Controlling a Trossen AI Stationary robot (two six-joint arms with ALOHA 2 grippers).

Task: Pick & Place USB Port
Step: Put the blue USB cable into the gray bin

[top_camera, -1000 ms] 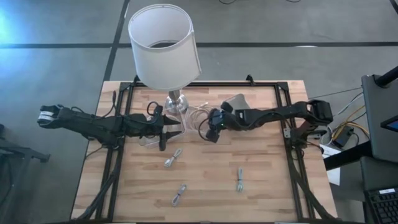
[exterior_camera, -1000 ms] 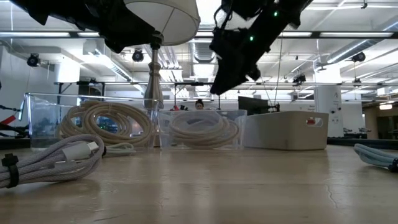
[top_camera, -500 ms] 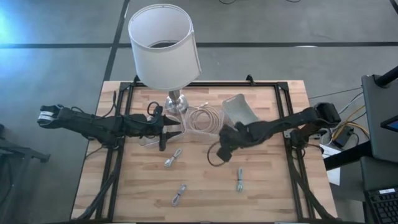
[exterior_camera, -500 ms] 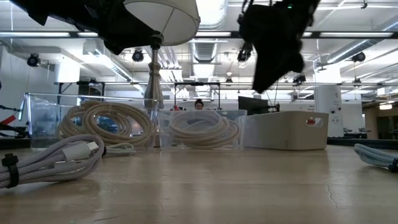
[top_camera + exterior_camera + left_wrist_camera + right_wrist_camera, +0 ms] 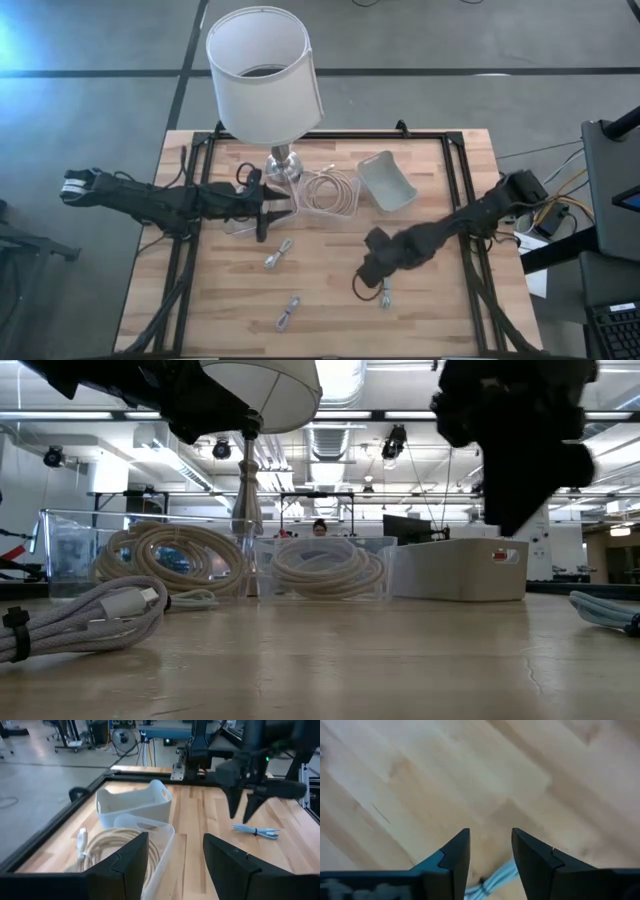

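Currently right gripper (image 5: pixel 366 284) above bundled USB cable (image 5: pixel 385 290), jaws apart, nothing held, left gripper (image 5: pixel 275 213) parted and empty beside clear bin (image 5: pixel 332 192), white tub (image 5: pixel 388 182) near.

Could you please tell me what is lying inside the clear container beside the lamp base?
The clear container holds a coiled pale cable with a white plug. The coil covers the container's floor, so anything beneath it cannot be seen. The left pincer hovers open at its rim.
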